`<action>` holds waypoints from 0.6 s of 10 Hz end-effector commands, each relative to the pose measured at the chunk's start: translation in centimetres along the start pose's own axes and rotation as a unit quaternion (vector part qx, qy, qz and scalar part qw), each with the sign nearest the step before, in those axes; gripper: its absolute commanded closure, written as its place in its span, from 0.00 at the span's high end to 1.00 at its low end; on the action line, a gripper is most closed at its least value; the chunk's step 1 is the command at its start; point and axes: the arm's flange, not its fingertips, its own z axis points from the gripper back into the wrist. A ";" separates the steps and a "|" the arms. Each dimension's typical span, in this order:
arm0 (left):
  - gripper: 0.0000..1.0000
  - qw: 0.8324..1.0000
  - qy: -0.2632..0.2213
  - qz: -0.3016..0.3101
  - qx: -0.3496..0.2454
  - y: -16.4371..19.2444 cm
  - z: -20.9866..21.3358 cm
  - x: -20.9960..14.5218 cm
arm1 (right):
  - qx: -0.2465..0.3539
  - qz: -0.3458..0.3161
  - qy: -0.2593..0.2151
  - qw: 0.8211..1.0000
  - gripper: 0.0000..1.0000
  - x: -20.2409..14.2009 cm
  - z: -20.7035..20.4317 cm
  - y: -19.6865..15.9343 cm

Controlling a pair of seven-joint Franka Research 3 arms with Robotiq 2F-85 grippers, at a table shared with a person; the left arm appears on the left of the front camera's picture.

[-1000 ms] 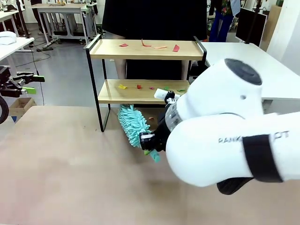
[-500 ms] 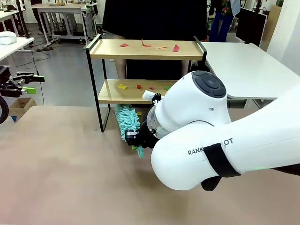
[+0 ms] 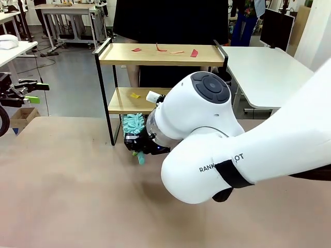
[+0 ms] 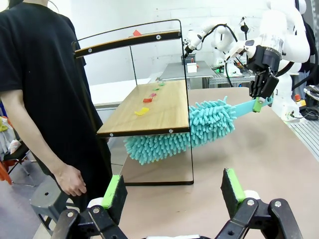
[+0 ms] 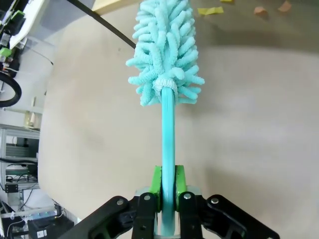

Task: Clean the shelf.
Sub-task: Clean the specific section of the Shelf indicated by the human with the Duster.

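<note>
Right arm (image 3: pixel 217 155) reaches left across the middle, right gripper (image 5: pixel 168 181) clamped on a duster handle (image 5: pixel 168 124); left gripper (image 4: pixel 174 191) spread wide.

You see a teal duster (image 4: pixel 199 124); the shelf (image 3: pixel 119 52) is pale wood, black-framed; scraps (image 3: pixel 194 52) look red, yellow, possibly orange.

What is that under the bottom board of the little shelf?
A fluffy teal duster, its handle clamped in the right gripper, reaches in under the lower board. The board covers part of its head, so whether it touches the wood cannot be told.
</note>
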 end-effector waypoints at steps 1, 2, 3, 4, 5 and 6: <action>1.00 1.000 0.003 -0.005 -0.004 -0.2 0.0 0.2 | -0.012 -0.020 -0.016 1.000 0.14 0.3 -6.7 3.9; 1.00 1.000 0.003 -0.005 -0.004 -0.2 0.0 0.2 | -0.015 -0.026 -0.017 0.999 0.14 0.5 -7.6 4.2; 1.00 1.000 0.003 -0.005 -0.004 -0.2 0.0 0.2 | -0.016 -0.028 -0.020 0.999 0.14 0.7 -8.3 4.4; 1.00 1.000 0.003 -0.005 -0.004 -0.2 0.0 0.2 | -0.010 -0.028 -0.017 0.999 0.14 0.9 -9.2 4.5; 1.00 1.000 0.003 -0.005 -0.004 -0.2 0.0 0.2 | -0.005 -0.026 -0.016 1.000 0.14 0.9 -9.8 4.5; 1.00 1.000 0.003 -0.005 -0.004 -0.2 0.0 0.2 | -0.002 -0.029 -0.015 0.999 0.14 1.1 -10.5 4.4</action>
